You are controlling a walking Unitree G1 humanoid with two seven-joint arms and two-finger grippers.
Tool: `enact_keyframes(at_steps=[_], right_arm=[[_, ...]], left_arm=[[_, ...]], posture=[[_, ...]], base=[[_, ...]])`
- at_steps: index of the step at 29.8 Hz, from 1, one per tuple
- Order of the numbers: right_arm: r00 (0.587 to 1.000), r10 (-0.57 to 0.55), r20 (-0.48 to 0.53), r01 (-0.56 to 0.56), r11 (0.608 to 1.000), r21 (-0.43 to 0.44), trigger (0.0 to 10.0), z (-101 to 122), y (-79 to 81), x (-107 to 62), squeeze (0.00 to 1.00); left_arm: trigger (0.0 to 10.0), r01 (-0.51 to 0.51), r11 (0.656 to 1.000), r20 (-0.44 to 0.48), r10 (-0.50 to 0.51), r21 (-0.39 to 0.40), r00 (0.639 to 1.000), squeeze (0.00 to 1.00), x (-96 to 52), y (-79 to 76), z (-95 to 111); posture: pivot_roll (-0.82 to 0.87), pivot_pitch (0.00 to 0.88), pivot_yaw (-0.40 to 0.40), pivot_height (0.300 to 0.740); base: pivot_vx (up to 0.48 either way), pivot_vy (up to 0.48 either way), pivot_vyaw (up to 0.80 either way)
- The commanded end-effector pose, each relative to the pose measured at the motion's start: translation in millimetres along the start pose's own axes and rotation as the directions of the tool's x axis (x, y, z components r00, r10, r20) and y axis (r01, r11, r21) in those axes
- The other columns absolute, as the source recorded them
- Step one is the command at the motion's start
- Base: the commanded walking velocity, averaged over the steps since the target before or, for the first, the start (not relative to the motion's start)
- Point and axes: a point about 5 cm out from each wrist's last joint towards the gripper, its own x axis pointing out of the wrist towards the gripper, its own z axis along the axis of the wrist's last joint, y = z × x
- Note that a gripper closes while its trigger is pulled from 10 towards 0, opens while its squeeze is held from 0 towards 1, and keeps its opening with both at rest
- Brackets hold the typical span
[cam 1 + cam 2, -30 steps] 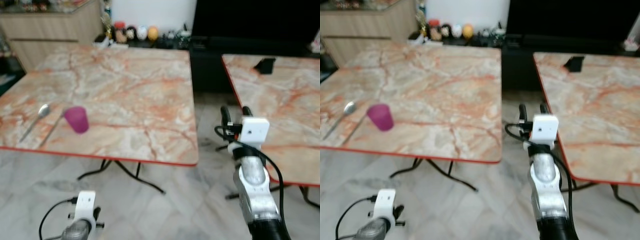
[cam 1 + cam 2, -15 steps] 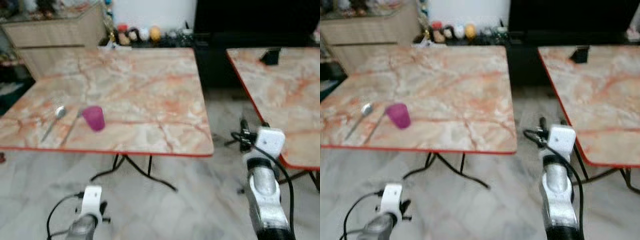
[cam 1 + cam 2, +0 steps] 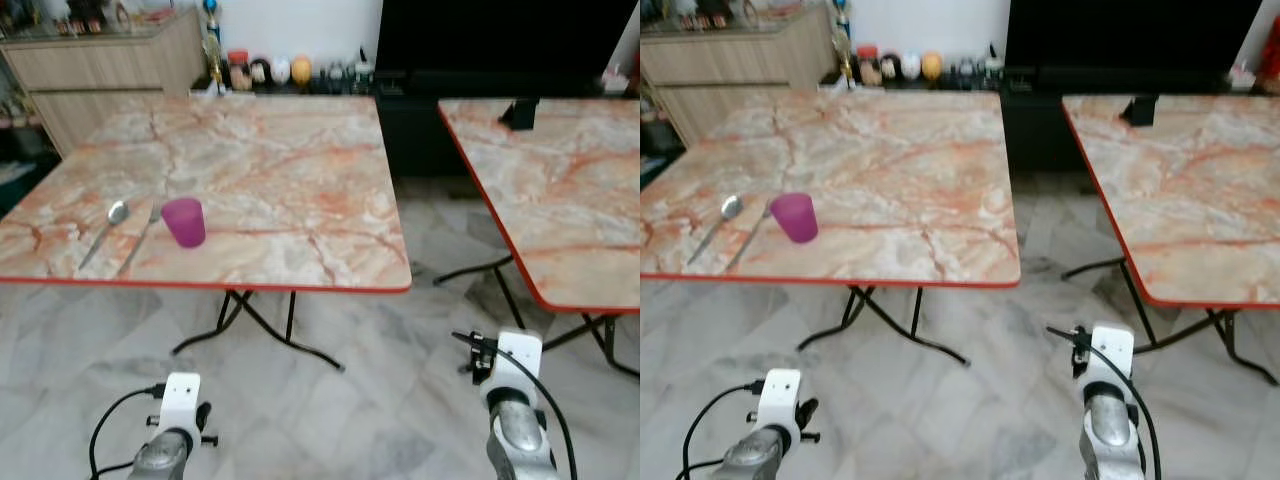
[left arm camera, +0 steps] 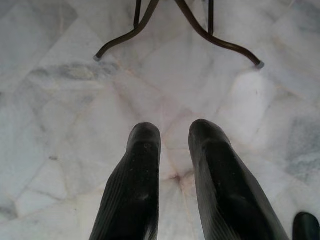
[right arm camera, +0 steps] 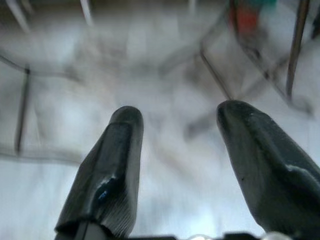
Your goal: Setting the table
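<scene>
Setting barely begun: a purple cup (image 3: pixel 184 221), spoon (image 3: pixel 106 225) and fork (image 3: pixel 139 238) lie together near the left desk (image 3: pixel 290 170) front edge. Left pincer (image 4: pixel 175 135) and right pincer (image 5: pixel 175 120) hang low, fingers apart, empty.

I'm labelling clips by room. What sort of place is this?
Probably a home living or dining room: two marble-look folding tables, a wooden sideboard with trinkets along the wall, and a cup and spoon set out.

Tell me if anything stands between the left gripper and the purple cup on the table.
Only the table's red front edge. The left gripper hangs open and low over the floor, below that edge; the purple cup stands just behind it, the fork and spoon to its left.
</scene>
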Motion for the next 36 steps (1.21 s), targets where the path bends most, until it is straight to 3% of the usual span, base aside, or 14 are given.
enact_keyframes(at_steps=[1, 7, 12, 36], right_arm=[[0.995, 0.017, -0.095, -0.016, 1.000, 0.015, 10.0, -16.9, 1.8, -3.2, 0.00], [0.964, 0.055, -0.259, -0.050, 0.998, 0.027, 10.0, -52.1, 4.8, -16.5, 0.00], [0.931, 0.118, -0.346, -0.110, 0.993, 0.044, 10.0, -70.5, 16.5, -26.8, 0.00], [0.909, 0.138, -0.393, -0.137, 0.990, 0.031, 10.0, -81.4, 25.6, -34.4, 0.00]], left_arm=[[10.0, -0.010, 1.000, -0.003, 0.010, -0.002, 1.000, 0.00, -0.6, 2.9, -1.0], [10.0, -0.014, 1.000, -0.018, 0.014, -0.007, 1.000, 0.00, -1.4, 4.4, -4.2], [10.0, -0.023, 1.000, -0.038, 0.023, -0.016, 0.999, 0.00, -2.5, 6.3, -8.6], [10.0, -0.025, 1.000, -0.066, 0.023, -0.015, 0.998, 0.00, -3.9, 7.2, -14.5]], posture=[[0.00, 0.000, 0.020, 0.740], [0.00, 0.000, 0.019, 0.740], [0.01, 0.000, 0.017, 0.740], [0.03, 0.000, 0.007, 0.740]], base=[[0.000, 0.000, 0.00], [0.000, 0.000, 0.00], [0.000, 0.143, 0.00], [0.000, 0.100, 0.00]])
